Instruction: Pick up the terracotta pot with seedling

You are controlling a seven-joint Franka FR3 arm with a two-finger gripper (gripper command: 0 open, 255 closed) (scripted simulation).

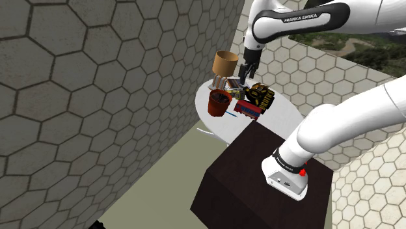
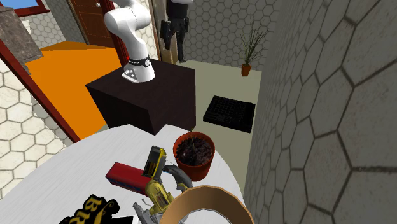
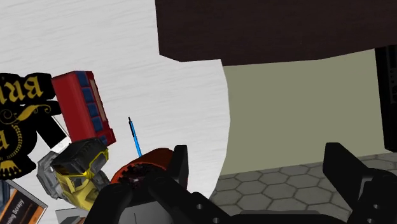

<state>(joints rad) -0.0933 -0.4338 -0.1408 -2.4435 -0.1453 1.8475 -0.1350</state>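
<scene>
One table [image 2: 63,167], carrying one pot [image 2: 196,167], one red box [image 2: 127,178], one drill [image 2: 154,167], one blue pen [image 3: 135,139], one tan tub [image 1: 224,62] and one black pack [image 3: 22,118] with gold letters. One stand [image 2: 146,95], one arm [image 2: 130,32], one gripper [image 3: 257,150]. On the floor [image 2: 210,79], one black mat [image 2: 230,113] and one potted plant [image 2: 249,48].

In the wrist view, the terracotta pot [image 3: 145,160] is largely covered by one finger of the claw [image 3: 257,165]. The tan cylinder [image 2: 205,193] is cut off by the second exterior view's bottom edge, as is the black-and-gold item [image 2: 89,211]. What grows in the pot is too small to tell.
</scene>
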